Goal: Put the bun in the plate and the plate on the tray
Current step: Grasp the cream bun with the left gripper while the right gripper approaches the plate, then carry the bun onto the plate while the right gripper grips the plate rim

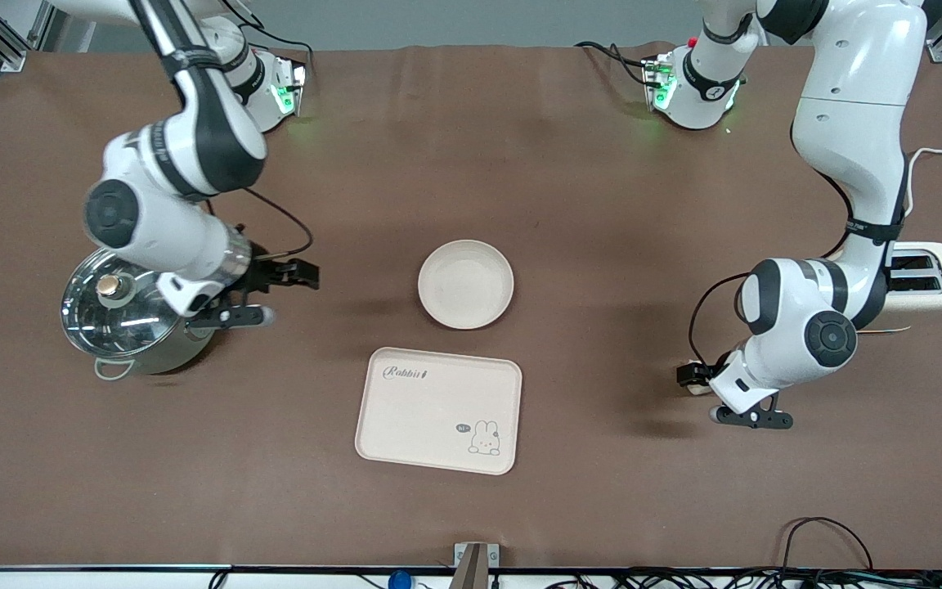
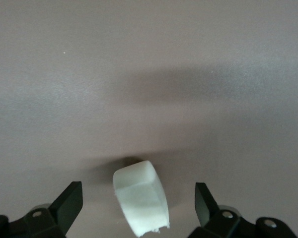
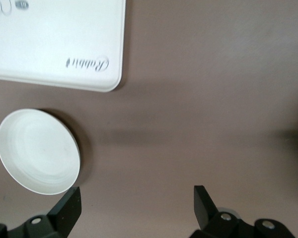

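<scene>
The bun lies on the brown table between the open fingers of my left gripper, untouched by either finger. In the front view only a sliver of the bun shows under my left gripper, low over the table toward the left arm's end. The round plate sits empty mid-table. The Rabbit tray lies empty, nearer the front camera than the plate. My right gripper is open and empty beside the pot. Its wrist view shows the plate and the tray.
A steel pot with a glass lid stands toward the right arm's end, right by the right gripper. A white toaster stands toward the left arm's end. Cables run along the table's front edge.
</scene>
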Robot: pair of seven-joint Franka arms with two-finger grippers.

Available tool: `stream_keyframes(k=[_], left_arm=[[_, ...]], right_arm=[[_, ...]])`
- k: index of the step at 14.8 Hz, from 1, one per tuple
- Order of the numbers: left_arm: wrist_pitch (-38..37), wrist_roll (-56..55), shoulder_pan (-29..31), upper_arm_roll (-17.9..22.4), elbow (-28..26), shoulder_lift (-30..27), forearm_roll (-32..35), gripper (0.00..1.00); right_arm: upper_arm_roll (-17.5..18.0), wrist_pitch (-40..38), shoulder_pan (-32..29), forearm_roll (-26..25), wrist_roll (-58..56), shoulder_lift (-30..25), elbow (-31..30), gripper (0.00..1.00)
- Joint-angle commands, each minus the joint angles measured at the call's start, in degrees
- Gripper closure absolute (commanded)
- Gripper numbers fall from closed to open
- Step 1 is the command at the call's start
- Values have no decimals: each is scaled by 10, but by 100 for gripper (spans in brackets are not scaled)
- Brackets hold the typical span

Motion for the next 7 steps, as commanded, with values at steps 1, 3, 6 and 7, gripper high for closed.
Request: stream_keyframes(k=[1, 3, 6, 7], left_arm=[[28, 6, 2, -5, -26, -5, -10, 13], [30, 8, 8, -19, -36, -5, -10, 33], [30, 7, 15, -28, -37, -5, -10, 63], [30, 8, 14, -28, -37, -6, -10, 72]], right_arm=[[-5, 41, 30, 12, 22, -15, -55, 0], [-5, 61, 47, 13, 49, -15, -74, 0], [-5, 76, 74, 13, 118, -15, -78, 0], [-5, 89, 80, 14, 128, -10, -80, 0]])
